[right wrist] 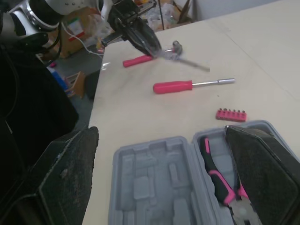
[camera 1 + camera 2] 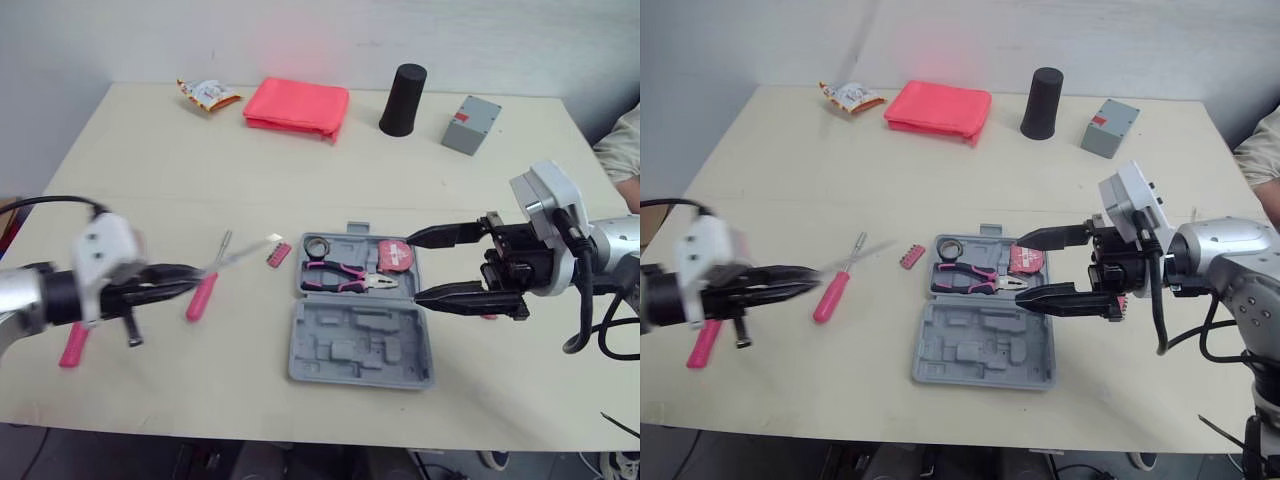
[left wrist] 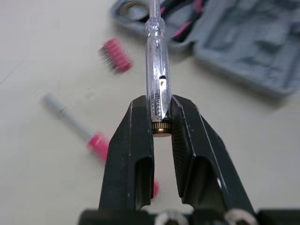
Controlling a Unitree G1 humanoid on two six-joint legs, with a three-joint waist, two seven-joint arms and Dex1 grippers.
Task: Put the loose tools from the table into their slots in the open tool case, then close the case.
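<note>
My left gripper [image 3: 159, 104] pinches the clear screwdriver [image 3: 156, 70] by its end, left of the open case [image 2: 360, 350]; I judge it may swivel or slip. My right gripper [image 2: 414, 268] gapes wide at the case's right edge.

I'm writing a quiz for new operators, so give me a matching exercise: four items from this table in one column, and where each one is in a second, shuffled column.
Items
1. clear plastic tester screwdriver
2. pink-and-black-handled pliers
3. pink-handled metal screwdriver
4. black tapered cup

Places
A. standing at the far side of the table, beside the small grey box
B. clamped in the left claw
C. lying in the open grey plastic tool case
D. loose on the table, left of the case

Pairs: 1-B, 2-C, 3-D, 4-A
</note>
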